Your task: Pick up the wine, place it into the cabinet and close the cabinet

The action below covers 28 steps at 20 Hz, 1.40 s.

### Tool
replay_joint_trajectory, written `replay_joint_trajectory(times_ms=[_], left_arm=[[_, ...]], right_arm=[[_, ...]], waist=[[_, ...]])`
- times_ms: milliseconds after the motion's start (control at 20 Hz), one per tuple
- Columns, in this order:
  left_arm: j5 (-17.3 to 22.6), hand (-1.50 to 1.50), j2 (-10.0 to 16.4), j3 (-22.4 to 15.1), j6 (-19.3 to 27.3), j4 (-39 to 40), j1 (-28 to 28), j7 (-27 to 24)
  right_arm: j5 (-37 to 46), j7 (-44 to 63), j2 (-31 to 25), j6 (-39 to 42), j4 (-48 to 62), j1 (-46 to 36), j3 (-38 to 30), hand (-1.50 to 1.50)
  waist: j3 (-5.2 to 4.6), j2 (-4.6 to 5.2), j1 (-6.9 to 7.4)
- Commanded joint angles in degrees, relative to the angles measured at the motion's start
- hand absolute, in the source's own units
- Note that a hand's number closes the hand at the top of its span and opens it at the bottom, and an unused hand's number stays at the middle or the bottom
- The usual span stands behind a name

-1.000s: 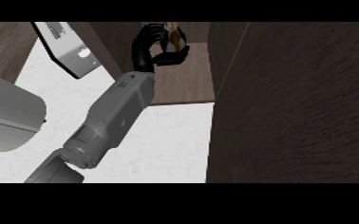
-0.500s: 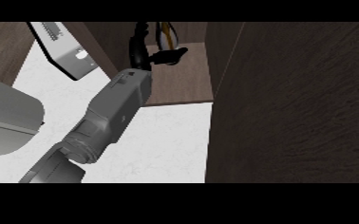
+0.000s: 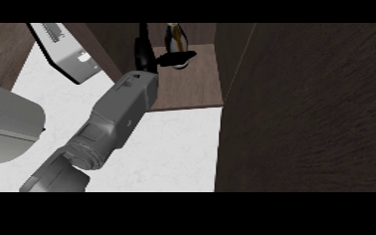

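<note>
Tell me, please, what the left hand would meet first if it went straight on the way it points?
Probably the back of the cabinet, though depth is unclear. The left hand points deeper inside, fingers straight; the wine bottle stands just right of that line.

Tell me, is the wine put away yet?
Nearly! The wine is standing inside the cabinet, so picking it up and carrying it over look done. The left hand is right up against it, and I can't tell whether it has let go. Left to do: pull the hand out and shut the door, which is wide open.
</note>
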Motion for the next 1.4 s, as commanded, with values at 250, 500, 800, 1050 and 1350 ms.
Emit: replay_joint_trajectory(times_ms=[250,500,800,1050,1350], left_arm=[[-1.93,-1.50,3.76,-0.12,-7.89,-2.06,0.54,-4.46],[-1.27,-1.50,2.10,1.58,-12.25,-3.95,1.97,-6.86],[-1.01,-1.50,-1.00,2.72,-14.25,-10.35,6.51,-11.90],[-1.75,-1.50,0.64,2.12,-14.13,-16.34,5.41,-5.68],[-3.44,-1.50,-0.64,-0.22,-13.19,-27.49,14.54,-6.83]], right_arm=[[-3.84,4.24,0.72,-1.22,-8.71,2.82,2.05,-1.50],[-3.23,4.58,-0.02,-1.10,-10.42,4.66,1.97,-1.50],[-2.21,0.84,0.76,-1.05,-9.62,7.09,1.76,-1.50],[-5.88,1.97,-0.88,-0.14,-10.36,7.96,-1.59,-1.50],[-5.02,5.34,-1.00,-1.96,-10.26,3.17,-2.14,-1.50]], waist=[[-0.11,-0.41,1.46],[-0.08,-0.63,1.79],[-0.01,-1.37,3.25],[0.03,-1.69,4.10],[0.00,-1.70,4.89]])
